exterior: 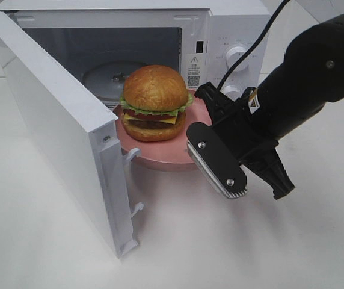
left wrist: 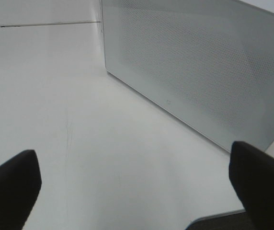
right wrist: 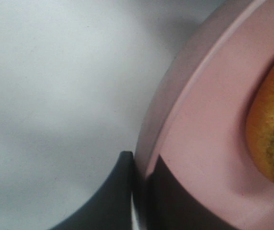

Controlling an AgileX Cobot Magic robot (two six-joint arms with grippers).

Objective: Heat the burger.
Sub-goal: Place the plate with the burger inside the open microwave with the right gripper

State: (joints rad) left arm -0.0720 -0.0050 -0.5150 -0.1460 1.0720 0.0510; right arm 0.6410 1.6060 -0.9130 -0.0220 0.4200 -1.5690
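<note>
The burger [exterior: 155, 103], with a golden bun, lettuce, cheese and patty, sits on a round pink plate [exterior: 160, 158] at the mouth of the open microwave [exterior: 232, 30]. My right gripper [exterior: 199, 137] is shut on the plate's right rim. In the right wrist view the rim [right wrist: 175, 124] runs between the dark fingers [right wrist: 113, 201], and the bun edge [right wrist: 271, 139] shows beyond it. My left gripper [left wrist: 137, 191] is open and empty over the white table, out of the exterior view.
The microwave door [exterior: 52, 120] stands open toward the front left, beside the plate. The glass turntable [exterior: 106, 78] lies inside the cavity. A white perforated microwave panel [left wrist: 199, 62] stands ahead of the left gripper. A black cable [exterior: 262, 36] runs above the right arm.
</note>
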